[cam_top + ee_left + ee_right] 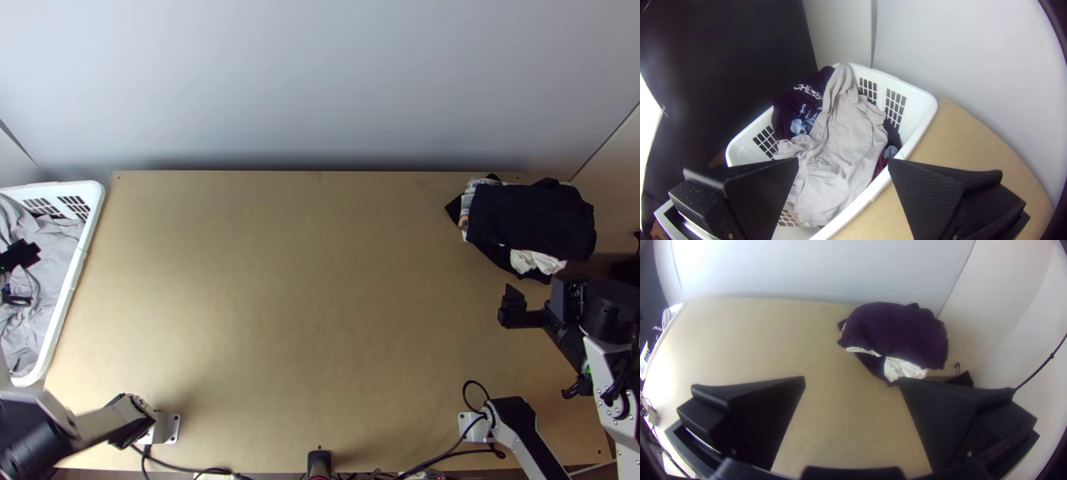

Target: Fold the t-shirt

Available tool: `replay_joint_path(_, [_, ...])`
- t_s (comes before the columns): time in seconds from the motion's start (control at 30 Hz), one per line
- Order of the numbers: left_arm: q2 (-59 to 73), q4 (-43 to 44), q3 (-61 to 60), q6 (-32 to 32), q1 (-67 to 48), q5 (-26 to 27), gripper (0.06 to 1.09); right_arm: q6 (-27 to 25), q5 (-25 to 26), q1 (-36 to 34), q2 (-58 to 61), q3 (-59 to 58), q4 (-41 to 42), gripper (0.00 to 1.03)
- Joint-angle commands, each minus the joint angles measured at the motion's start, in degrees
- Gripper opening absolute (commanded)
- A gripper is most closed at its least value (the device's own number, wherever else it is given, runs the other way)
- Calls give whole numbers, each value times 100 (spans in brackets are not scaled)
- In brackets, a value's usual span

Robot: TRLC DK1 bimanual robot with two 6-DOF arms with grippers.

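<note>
Grey shirt (840,138) lay bunched below left claw (843,160); that and right claw (852,378) stood wide, empty. Probably light, limp; narrow end (843,82) beyond left claw looked best to pinch.

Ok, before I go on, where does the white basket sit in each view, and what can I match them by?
Top view: the white basket is at the left edge, beside the table.
Left wrist view: the basket is ahead of the left gripper, near mid-picture.
Right wrist view: the basket is far off, partly cut by the border, across the table from the dark clothes pile.
Shared landmark: the table edge alongside the basket.
</note>
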Motion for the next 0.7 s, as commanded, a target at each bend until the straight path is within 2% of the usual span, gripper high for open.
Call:
replay_joint_path(0.0, [1647, 476, 667, 161, 623, 10, 104, -18, 2, -22, 168, 189, -76, 99])
replay_joint_path(0.3, [3870, 625, 1792, 161, 1265, -219, 104, -97, 11, -57, 414, 506, -314, 99])
replay_joint_path(0.67, [5980, 695, 3444, 126, 1458, -614, 103, -124, 11, -48, 502, 567, -806, 99])
